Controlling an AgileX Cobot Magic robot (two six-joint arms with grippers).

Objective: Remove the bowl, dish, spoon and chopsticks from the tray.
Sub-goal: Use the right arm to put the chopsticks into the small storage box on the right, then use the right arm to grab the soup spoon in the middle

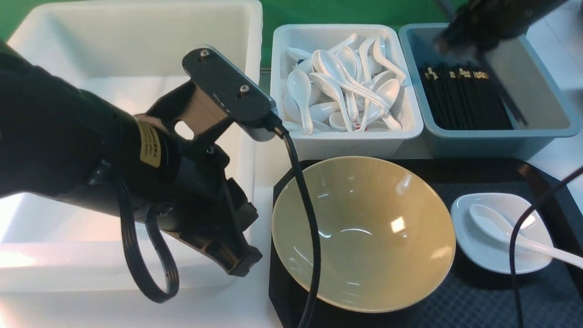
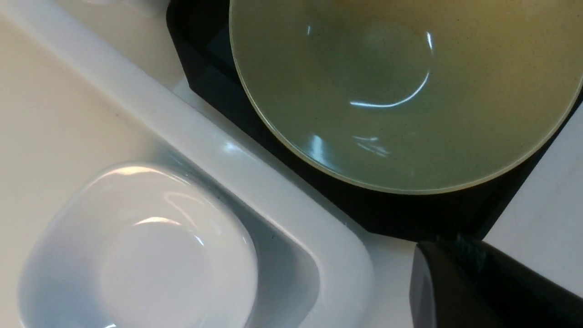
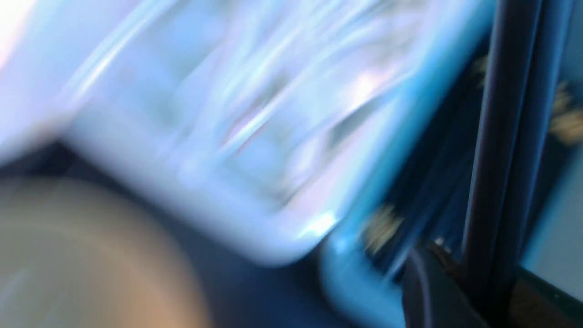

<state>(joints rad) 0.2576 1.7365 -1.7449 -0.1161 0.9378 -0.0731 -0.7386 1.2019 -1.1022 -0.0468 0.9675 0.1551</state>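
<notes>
The mustard-yellow bowl (image 1: 364, 232) sits on the left of the black tray (image 1: 478, 175). A white dish (image 1: 489, 253) on the tray's right holds a white spoon (image 1: 494, 223). My right gripper (image 1: 451, 43), blurred, is shut on a pair of black chopsticks (image 1: 505, 95) that hangs slanted over the blue-grey bin; they also show in the right wrist view (image 3: 505, 136). My left gripper (image 1: 243, 264) is shut and empty, over the near right corner of the white tub. In the left wrist view a second white dish (image 2: 141, 246) lies in that tub, beside the bowl (image 2: 401, 91).
The large white tub (image 1: 136, 36) fills the left side. A white bin (image 1: 341, 136) full of spoons and a blue-grey bin (image 1: 501, 141) with many chopsticks stand behind the tray. Black cables cross the bowl and the dish.
</notes>
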